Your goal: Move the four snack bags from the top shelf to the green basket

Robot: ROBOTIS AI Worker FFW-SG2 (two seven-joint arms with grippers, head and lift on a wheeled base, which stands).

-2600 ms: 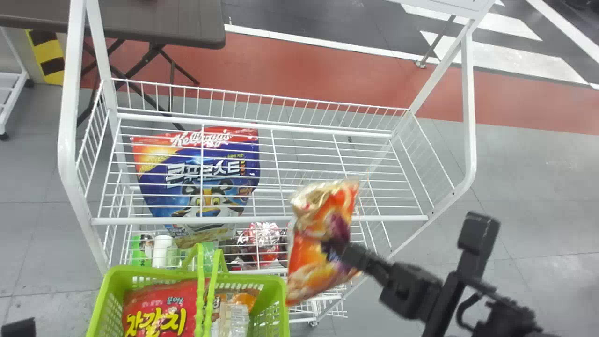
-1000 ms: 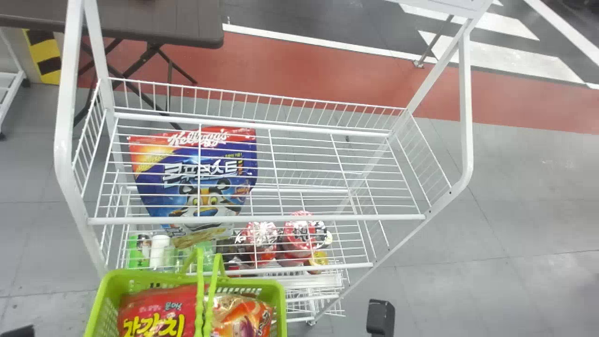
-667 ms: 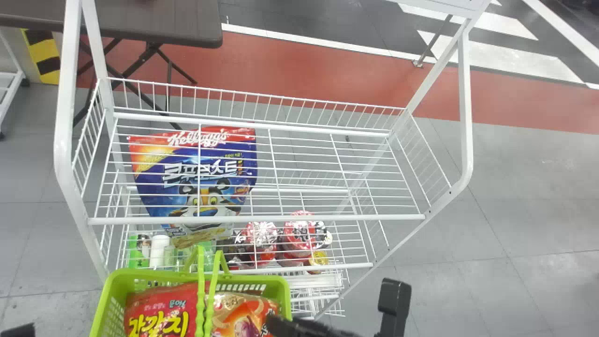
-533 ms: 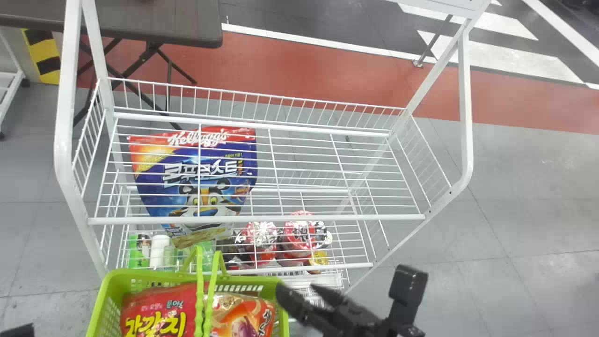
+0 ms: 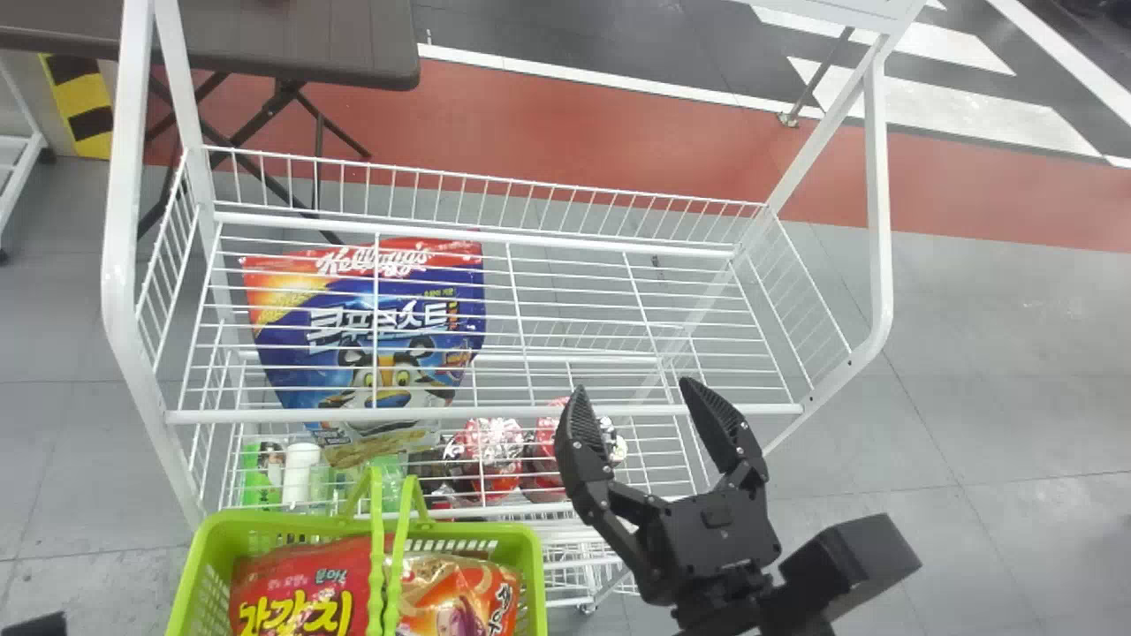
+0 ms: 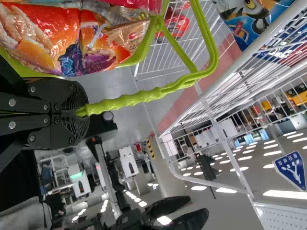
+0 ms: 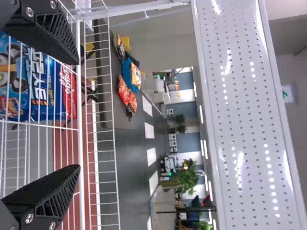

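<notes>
From where I stand, nearest of all is the robot's left hand (image 6: 81, 114), clamped closed on the handle (image 6: 129, 99) of the green basket (image 5: 468, 531). Inside the basket, a red snack bag (image 5: 305, 579) lies to the left and an orange snack bag (image 5: 455, 601) beside it to the right; whether others lie beneath them I cannot tell. Right of the basket and reaching beyond it, the right hand (image 5: 634, 385) is spread wide, its black fingers well apart and holding nothing, pointed toward the white wire rack (image 5: 881, 221). Just past the basket, low in the rack, sit green and white containers (image 5: 302, 468), with red packs (image 5: 495, 455) to their right. A large blue bag (image 5: 389, 318) with a tiger on it stands farther beyond the basket, seen through the wires of the upper shelf. Farthest from the basket, behind the rack, a dark brown worktop (image 5: 327, 44) holds red-orange bags (image 7: 123, 91).
</notes>
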